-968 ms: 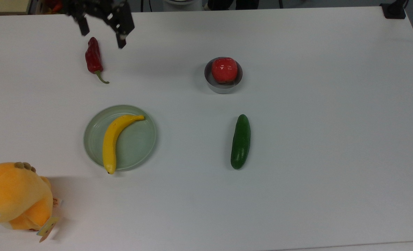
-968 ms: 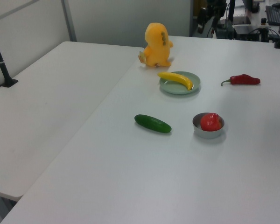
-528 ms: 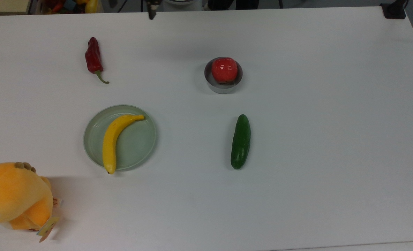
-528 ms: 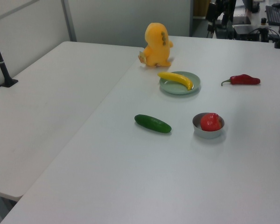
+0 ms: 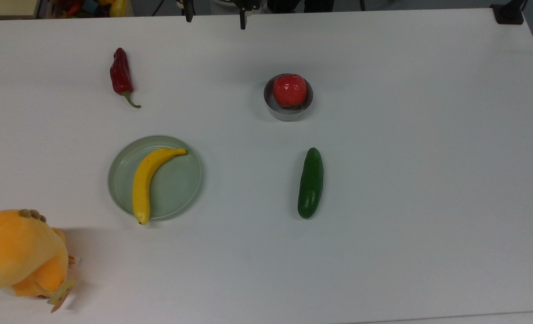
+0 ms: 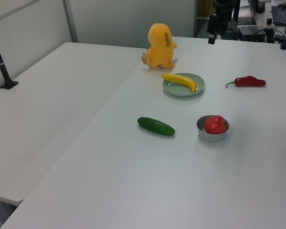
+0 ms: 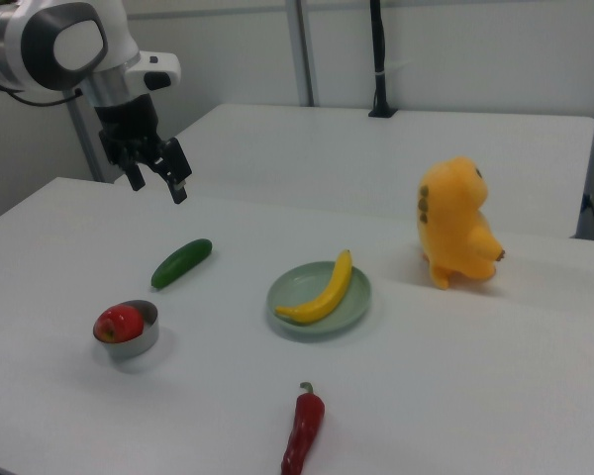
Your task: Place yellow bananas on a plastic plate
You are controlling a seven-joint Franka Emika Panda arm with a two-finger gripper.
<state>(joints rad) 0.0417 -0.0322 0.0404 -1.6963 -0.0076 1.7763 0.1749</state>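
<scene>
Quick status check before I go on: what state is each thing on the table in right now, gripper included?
banana: lying across the plate, dark tip over the rim
plate: flat on the table, holding the banana
gripper: open, empty, raised above the table
apple: sitting in the bowl
bowl: upright, holding the apple
cucumber: lying on the table
chili pepper: lying on the table
plush toy: standing upright

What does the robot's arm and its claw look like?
The arm is chunky and rounded, with smooth white shells and a round grey cap on its joint. At its end sits a black gripper with two thin black fingers, like a little claw. In the top view the fingertips poke in as dark prongs.
</scene>
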